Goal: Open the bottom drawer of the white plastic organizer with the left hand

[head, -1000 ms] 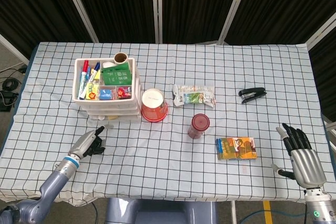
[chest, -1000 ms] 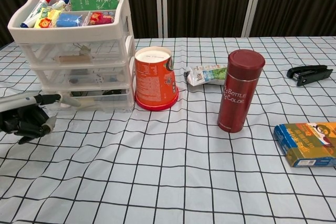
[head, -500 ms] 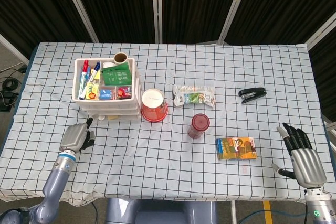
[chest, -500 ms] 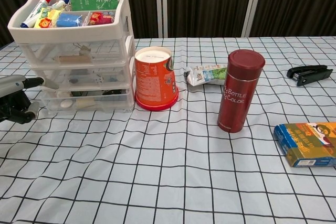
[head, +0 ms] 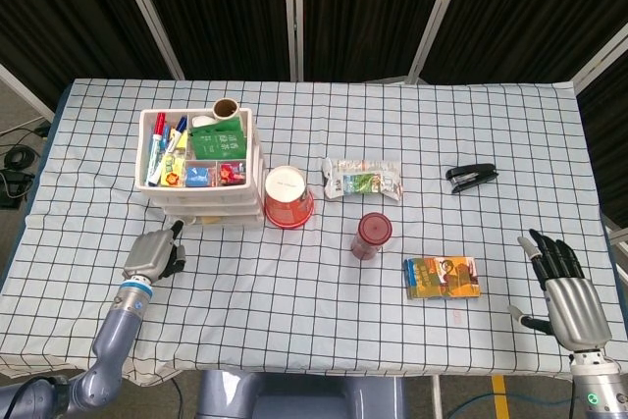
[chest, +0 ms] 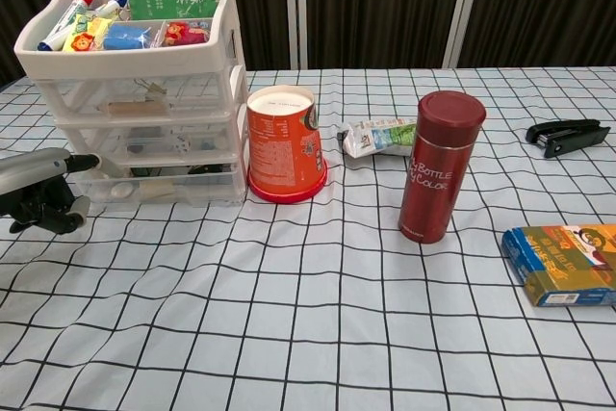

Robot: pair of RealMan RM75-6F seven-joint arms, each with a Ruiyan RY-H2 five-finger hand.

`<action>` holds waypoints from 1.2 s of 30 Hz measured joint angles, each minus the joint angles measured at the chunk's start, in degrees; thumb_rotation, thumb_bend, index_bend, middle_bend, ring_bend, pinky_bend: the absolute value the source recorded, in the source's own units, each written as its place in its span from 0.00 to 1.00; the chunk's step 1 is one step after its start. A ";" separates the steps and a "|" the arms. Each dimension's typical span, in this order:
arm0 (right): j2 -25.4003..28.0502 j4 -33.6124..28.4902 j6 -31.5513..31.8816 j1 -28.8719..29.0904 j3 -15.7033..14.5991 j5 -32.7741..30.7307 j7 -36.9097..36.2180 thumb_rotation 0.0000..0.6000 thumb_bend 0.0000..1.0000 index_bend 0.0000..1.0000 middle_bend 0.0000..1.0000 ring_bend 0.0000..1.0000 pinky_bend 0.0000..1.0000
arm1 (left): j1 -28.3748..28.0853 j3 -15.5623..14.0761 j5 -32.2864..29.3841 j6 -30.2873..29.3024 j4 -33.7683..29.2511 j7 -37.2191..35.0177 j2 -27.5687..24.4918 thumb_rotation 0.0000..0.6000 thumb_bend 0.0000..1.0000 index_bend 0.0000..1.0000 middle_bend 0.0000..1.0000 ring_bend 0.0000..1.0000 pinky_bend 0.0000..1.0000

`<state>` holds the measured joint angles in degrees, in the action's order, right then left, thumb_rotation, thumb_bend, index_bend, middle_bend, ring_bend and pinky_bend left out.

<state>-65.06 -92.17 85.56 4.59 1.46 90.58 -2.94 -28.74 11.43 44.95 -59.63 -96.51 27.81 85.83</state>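
The white plastic organizer point(head: 201, 179) point(chest: 144, 93) stands at the table's left, its top tray full of markers and packets and three clear drawers below. The bottom drawer point(chest: 159, 185) sits flush with the drawers above it. My left hand point(head: 154, 254) point(chest: 43, 190) lies low on the table just in front of the organizer's left corner, fingers curled under and holding nothing. One fingertip point(chest: 89, 160) points at the bottom drawer's left end; I cannot tell whether it touches. My right hand point(head: 564, 289) rests at the front right edge, fingers spread and empty.
An upturned orange paper cup point(head: 287, 195) point(chest: 285, 143) stands against the organizer's right side. Further right are a maroon bottle point(head: 373, 235) point(chest: 441, 166), a snack packet point(head: 363, 180), a black stapler point(head: 472, 177) and a colourful box point(head: 442, 277).
My left hand swung left along the table front, then came back slightly right toward the organizer's front left corner. The drawers and my right hand have not moved.
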 measured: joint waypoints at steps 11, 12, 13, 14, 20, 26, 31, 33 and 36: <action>0.03 -0.02 0.19 -0.08 -0.01 0.12 -0.07 1.00 0.03 0.00 0.00 0.00 0.00 | -1.10 -1.18 -1.31 0.02 -1.05 -1.02 -0.46 1.00 0.78 0.56 0.91 0.94 0.78; 0.04 -0.02 0.21 -0.09 -0.01 0.11 -0.10 1.00 0.03 0.00 0.00 0.00 0.00 | -1.13 -1.31 -1.28 0.03 -1.25 -1.22 -0.59 1.00 0.78 0.62 0.91 0.94 0.78; 0.06 -0.03 0.24 -0.11 0.01 0.09 -0.16 1.00 0.03 0.00 0.00 0.00 0.00 | -1.15 -1.48 -1.24 0.05 -1.47 -1.38 -0.77 1.00 0.78 0.67 0.91 0.94 0.78; 0.07 -0.04 0.27 -0.12 0.01 0.10 -0.18 1.00 0.03 0.00 0.00 0.00 0.00 | -1.17 -1.73 -1.17 0.04 -1.72 -1.63 -1.02 1.00 0.78 0.68 0.91 0.94 0.78; -0.03 0.00 0.16 -0.09 -0.09 0.22 -0.01 1.00 0.03 0.00 0.00 0.00 0.00 | -1.20 -2.25 -1.04 -0.04 -1.64 -3.17 -1.41 1.00 0.78 0.74 0.91 0.94 0.78; -0.04 -0.04 0.14 -0.09 -0.05 0.14 0.01 1.00 0.03 0.00 0.00 0.00 0.00 | -1.30 -2.72 -0.60 0.27 -1.64 -4.80 -2.11 1.00 0.78 0.78 0.92 0.94 0.78; -0.05 -0.05 0.11 -0.09 -0.08 0.16 0.03 1.00 0.03 0.00 0.00 0.00 0.00 | -1.34 -3.10 0.10 -0.03 -2.02 -5.63 -2.48 1.00 0.78 0.72 0.92 0.94 0.78; -0.02 -0.06 0.16 -0.11 -0.06 0.16 0.00 1.00 0.03 0.00 0.00 0.00 0.00 | -1.37 -3.19 0.18 -0.10 -2.05 -5.87 -2.55 1.00 0.78 0.64 0.91 0.94 0.78; 0.02 -0.09 0.20 -0.13 -0.03 0.14 -0.11 1.00 0.03 0.00 0.00 0.00 0.00 | -1.38 -3.31 0.32 -0.13 -2.06 -6.27 -2.65 1.00 0.78 0.54 0.92 0.94 0.78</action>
<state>-65.04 -92.25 85.77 4.46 1.42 90.72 -3.05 -30.12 8.12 45.26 -59.76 -98.57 21.54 83.18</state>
